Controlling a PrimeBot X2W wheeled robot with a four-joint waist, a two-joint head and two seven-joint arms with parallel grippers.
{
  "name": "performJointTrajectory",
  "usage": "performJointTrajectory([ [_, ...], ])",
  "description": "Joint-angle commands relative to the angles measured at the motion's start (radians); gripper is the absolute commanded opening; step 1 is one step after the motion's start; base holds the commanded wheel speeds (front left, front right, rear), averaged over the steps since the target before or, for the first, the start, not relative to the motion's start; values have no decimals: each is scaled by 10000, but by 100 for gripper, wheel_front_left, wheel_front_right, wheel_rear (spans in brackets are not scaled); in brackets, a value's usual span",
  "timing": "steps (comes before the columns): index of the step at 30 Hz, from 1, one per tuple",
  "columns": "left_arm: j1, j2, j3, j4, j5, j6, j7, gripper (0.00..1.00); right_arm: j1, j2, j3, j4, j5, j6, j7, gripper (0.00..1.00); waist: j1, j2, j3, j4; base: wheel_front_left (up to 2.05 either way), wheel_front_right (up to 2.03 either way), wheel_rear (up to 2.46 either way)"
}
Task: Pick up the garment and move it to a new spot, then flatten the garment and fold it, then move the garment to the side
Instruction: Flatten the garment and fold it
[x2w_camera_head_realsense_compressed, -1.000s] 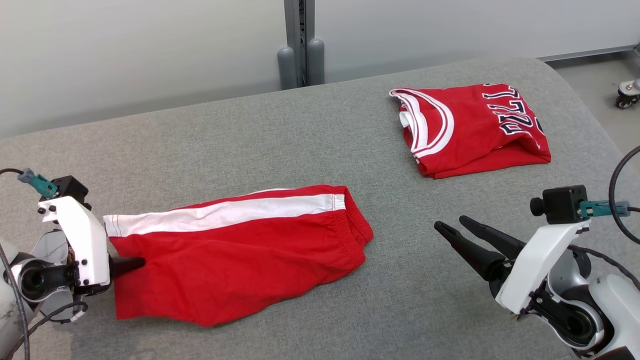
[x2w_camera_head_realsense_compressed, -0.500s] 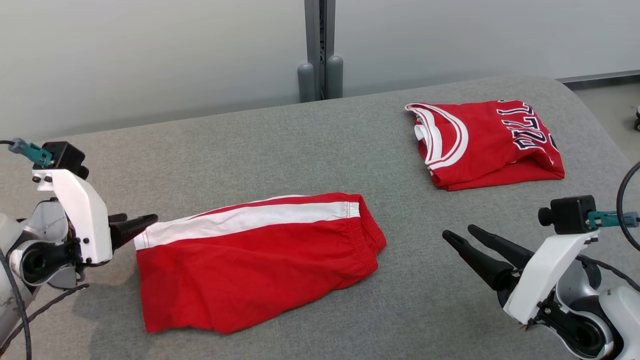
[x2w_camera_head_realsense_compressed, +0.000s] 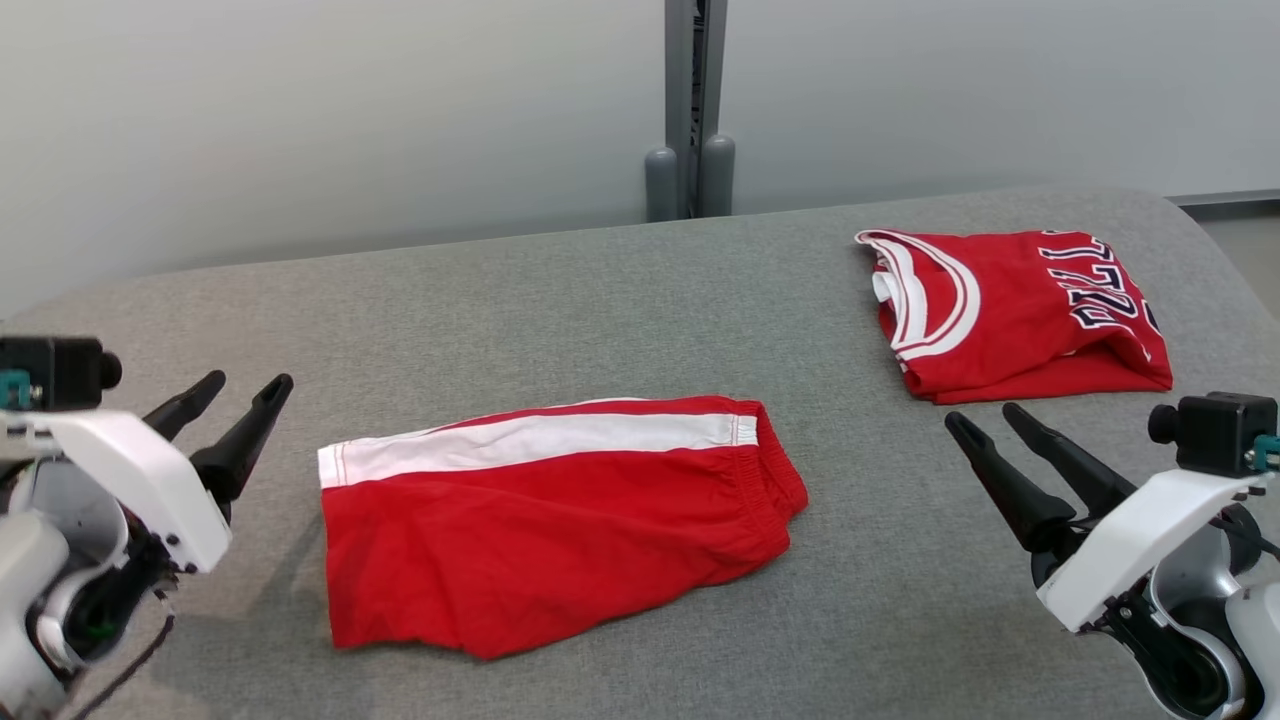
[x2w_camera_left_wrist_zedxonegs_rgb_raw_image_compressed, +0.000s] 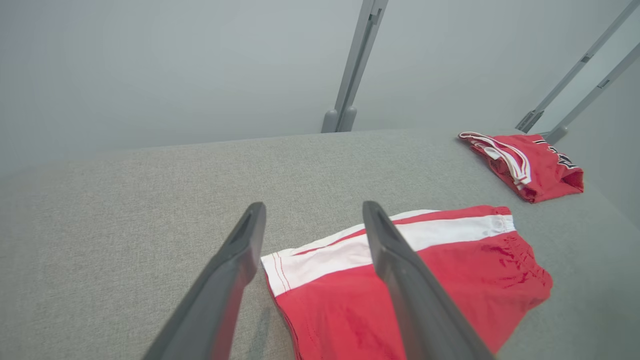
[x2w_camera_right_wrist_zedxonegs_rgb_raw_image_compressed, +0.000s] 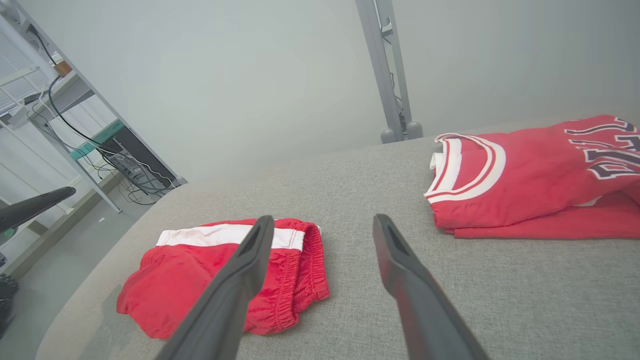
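- now the red shorts lie flat on the grey tabletop, a little toward 6 o'clock from the middle of the head view.
- they are folded in half lengthwise, so one white side stripe runs along their 12 o'clock edge.
- the gathered waistband points to 3 o'clock and the leg hem to 9 o'clock; the 6 o'clock edge is uneven and slightly rumpled.
- the left claw sits at 9 o'clock of the shorts, clear of the cloth, with its two dark fingers spread wide and holding nothing, tips aimed toward 1 o'clock.
- in the left wrist view the white hem corner shows between those fingers, lying on the tabletop beyond them.
- the right claw sits at 3 o'clock of the shorts, well apart from the waistband, also spread wide and holding nothing, tips aimed toward 11 o'clock.
- a folded red jersey with white neck trim and dark lettering lies at 2 o'clock in the head view, near the tabletop's far corner, well apart from the shorts and just at 12 o'clock of the right claw.
- a grey post stands against the pale wall at 12 o'clock, behind the tabletop.
- the right wrist view shows shelving with cables at 10 o'clock.
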Motion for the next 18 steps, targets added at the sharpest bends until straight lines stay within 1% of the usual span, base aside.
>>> performJointTrajectory([
  [1,215,32,79,-87,123,148,-268,100,140,18,-72,7,-109,4,-143,100,0,-1,-34,76,0,0,0],
  [4,834,-58,251,-530,394,774,-1549,100,367,168,-321,141,-426,6,-659,100,0,-1,-75,268,0,0,0],
  [6,1267,-154,352,-779,521,1164,-2128,100,548,277,-393,236,-603,4,-956,100,0,-1,-90,386,0,0,0],
  [8,1617,-253,577,-1032,756,1543,-2466,100,702,388,-469,291,-744,4,-1316,100,0,-1,-93,501,0,0,0],
  [11,2231,-459,1085,-1278,1291,2065,-2631,100,997,531,-493,450,-936,4,-1800,100,0,-1,-122,663,0,0,0],
  [12,2355,-618,1597,-1409,1620,2237,-2649,100,1083,592,-572,547,-1051,4,-2020,100,0,-1,-145,728,0,0,0],
  [14,2928,-1062,2574,-1672,2360,2413,-2644,100,1286,764,-721,689,-1241,4,-2479,100,0,-1,-205,843,0,0,0],
  [16,3581,-1502,3475,-1961,3379,2494,-2642,100,1434,987,-898,837,-1378,6,-2923,100,0,-1,-254,922,0,0,0],
  [18,4201,-2002,4224,-2212,4242,2434,-2643,100,1535,1128,-904,919,-1544,6,-3286,100,0,-1,-301,957,0,0,0],
])
